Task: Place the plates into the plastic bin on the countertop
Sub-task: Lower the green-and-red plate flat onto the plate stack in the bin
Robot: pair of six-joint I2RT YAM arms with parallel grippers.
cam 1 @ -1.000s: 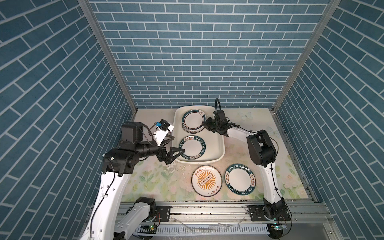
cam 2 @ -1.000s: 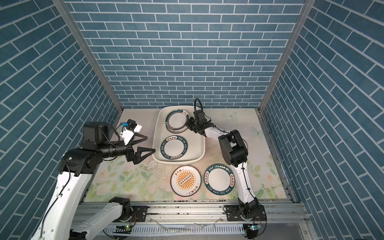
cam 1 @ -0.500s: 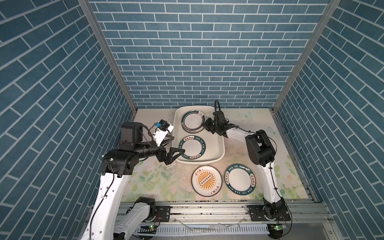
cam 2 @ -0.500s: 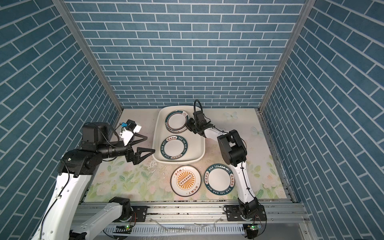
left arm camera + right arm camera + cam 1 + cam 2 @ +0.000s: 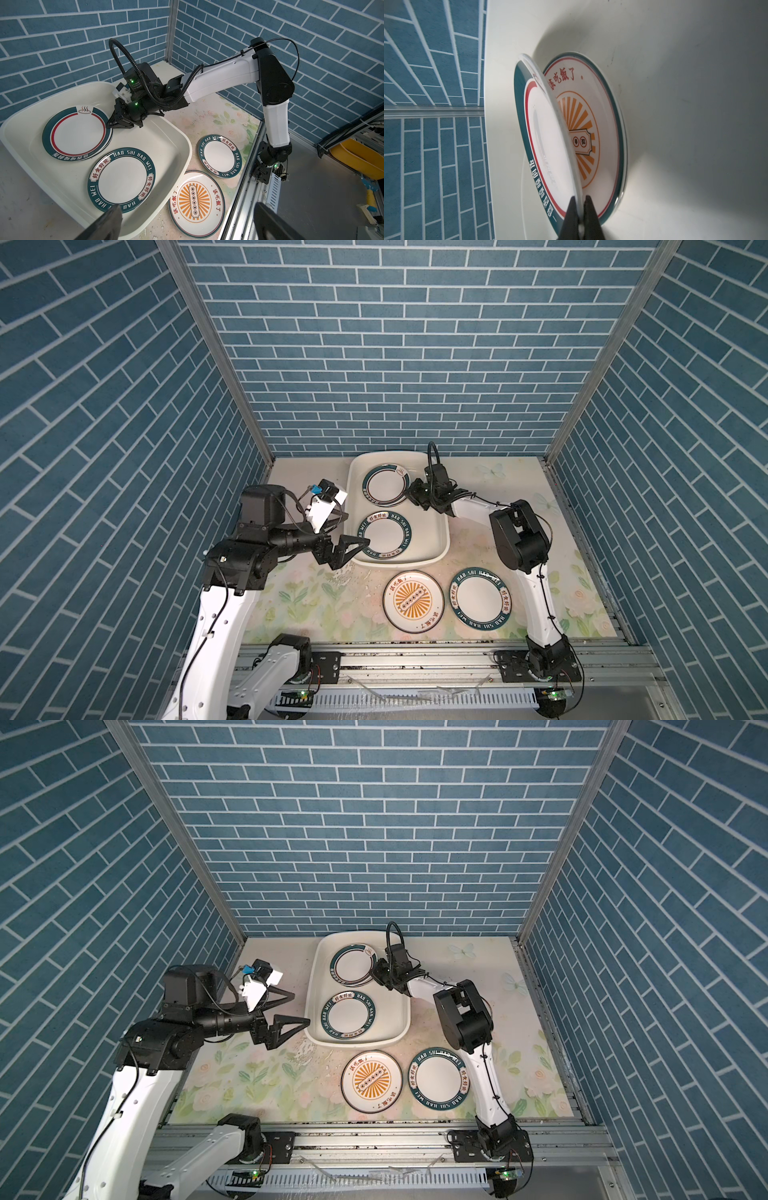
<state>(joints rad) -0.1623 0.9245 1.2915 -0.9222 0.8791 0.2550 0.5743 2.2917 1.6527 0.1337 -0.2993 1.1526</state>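
Roughly halfway: two plates (image 5: 384,537) in plastic bin (image 5: 428,526), right gripper (image 5: 580,207) clamps emblem plate (image 5: 76,133) there, left gripper (image 5: 302,1007) gapes empty, two wait on near countertop (image 5: 316,605).

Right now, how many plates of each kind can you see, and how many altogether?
Orange sunburst plates: 2
Teal lettered-rim plates: 2
Steam-bowl emblem plate: 1, pinched by the right gripper
Total: 5 showing; the stack in the plastic bin may hide more.
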